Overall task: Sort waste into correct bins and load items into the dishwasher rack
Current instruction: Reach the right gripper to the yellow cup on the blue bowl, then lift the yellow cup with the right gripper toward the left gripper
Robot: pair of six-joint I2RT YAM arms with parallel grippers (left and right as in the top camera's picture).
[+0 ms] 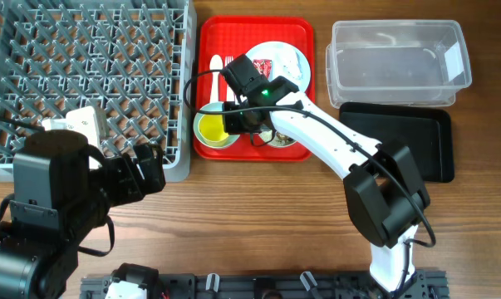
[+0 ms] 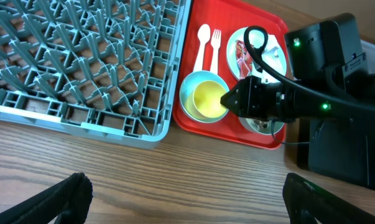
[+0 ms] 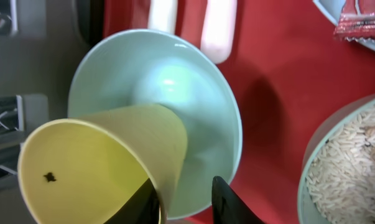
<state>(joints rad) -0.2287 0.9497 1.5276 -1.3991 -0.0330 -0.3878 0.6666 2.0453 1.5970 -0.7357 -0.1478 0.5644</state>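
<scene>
The step in hand is taking the small yellow cup, which sits inside the mint green bowl at the near left corner of the red tray. The right gripper is narrowed astride the cup's wall, one finger inside the mouth and one outside. A sliver of bowl shows between the outer finger and the wall, so I judge the pinch is not yet made. To do it well, close squarely until both pads bear on the wall, deep enough past the rim that it cannot slip. Then lift straight up, so neither this bowl nor the rice-filled bowl further along the tray's near edge is nudged. Carry the cup left of the tray to the dishwasher rack and set it mouth down among the pegs. The left gripper hangs wide open over the near right part of the dishwasher rack, holding nothing.
</scene>
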